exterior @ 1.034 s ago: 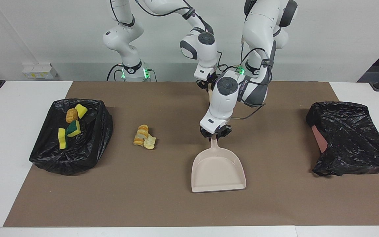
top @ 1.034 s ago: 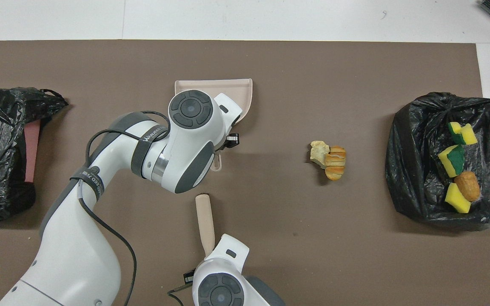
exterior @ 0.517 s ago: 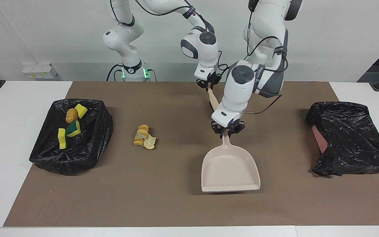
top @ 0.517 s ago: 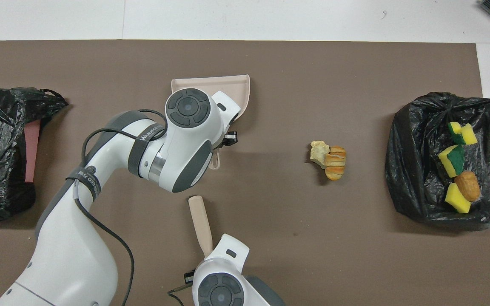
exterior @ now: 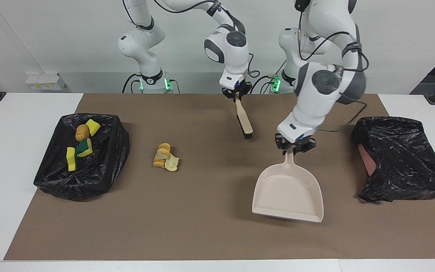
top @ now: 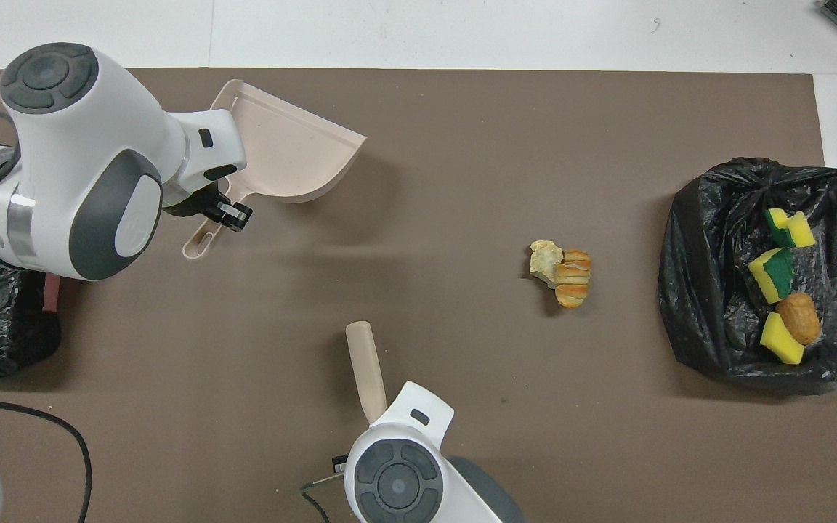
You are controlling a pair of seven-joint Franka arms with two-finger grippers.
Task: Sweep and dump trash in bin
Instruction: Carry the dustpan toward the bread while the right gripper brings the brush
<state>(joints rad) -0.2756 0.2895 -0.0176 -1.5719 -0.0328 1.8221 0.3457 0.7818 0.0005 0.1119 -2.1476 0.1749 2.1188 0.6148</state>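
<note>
1. Trash: bread pieces [exterior: 165, 157] lie on the mat [exterior: 202, 234], mid-tabletop, just beside the bin [exterior: 100, 177] at the right arm's end. Not in the dustpan yet.
2. More trash already sits in that bin: sponge chunks [exterior: 71, 159], one green-backed [exterior: 84, 147], and a brown lump [exterior: 82, 132].
3. Dustpan [exterior: 287, 194]: held by its handle, tilted, open edge pointing away from the robots, over the mat toward the left arm's end. Well apart from the bread pieces.
4. Brush [exterior: 243, 121]: hangs angled down over the mat near the robots' side, bristles low. Cannot tell if they touch the mat.
5. Second bin [exterior: 402, 158] at the left arm's end; nothing visible in it.
6. Risk: dustpan is far from the pile, so a sweep now would likely scatter the pieces across the mat with nothing to catch them.
7. Risk: tilted pan could ride over the pieces if its lip doesn't sit flat.
8. Risk: arms converging on the pile could collide.
9. Left pincer [exterior: 294, 148]: closed on the dustpan handle, wrist pointing down, forearm raised high, elbow bent.
10. Right pincer [exterior: 236, 95]: closed on the brush handle, pointing down near mid-tabletop on the robots' side.
</note>
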